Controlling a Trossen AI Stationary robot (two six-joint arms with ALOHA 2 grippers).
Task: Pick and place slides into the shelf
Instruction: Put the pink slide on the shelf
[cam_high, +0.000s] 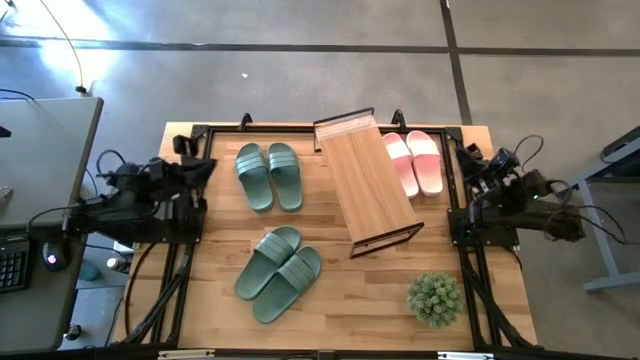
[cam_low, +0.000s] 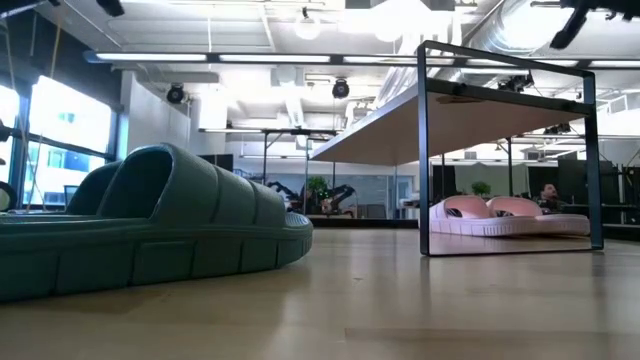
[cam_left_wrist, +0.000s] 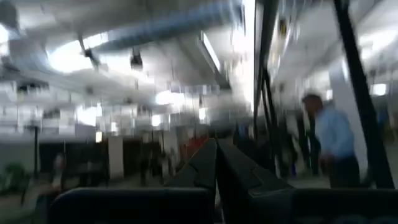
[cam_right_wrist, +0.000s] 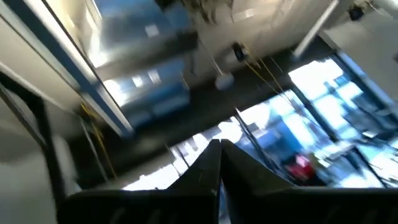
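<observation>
Both pincers closed, empty, moving high up at the counter's side edges. Pink slides (cam_high: 416, 161) lie just left of right pincer (cam_high: 466, 160), long axes running near-to-far; right arm nearer.

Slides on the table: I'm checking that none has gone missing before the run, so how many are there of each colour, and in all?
Green slides: 4, one pair at the far side, one pair nearer the middle.
Pink slides: 2, one pair beside the shelf.
Total: 6 slides.
</observation>
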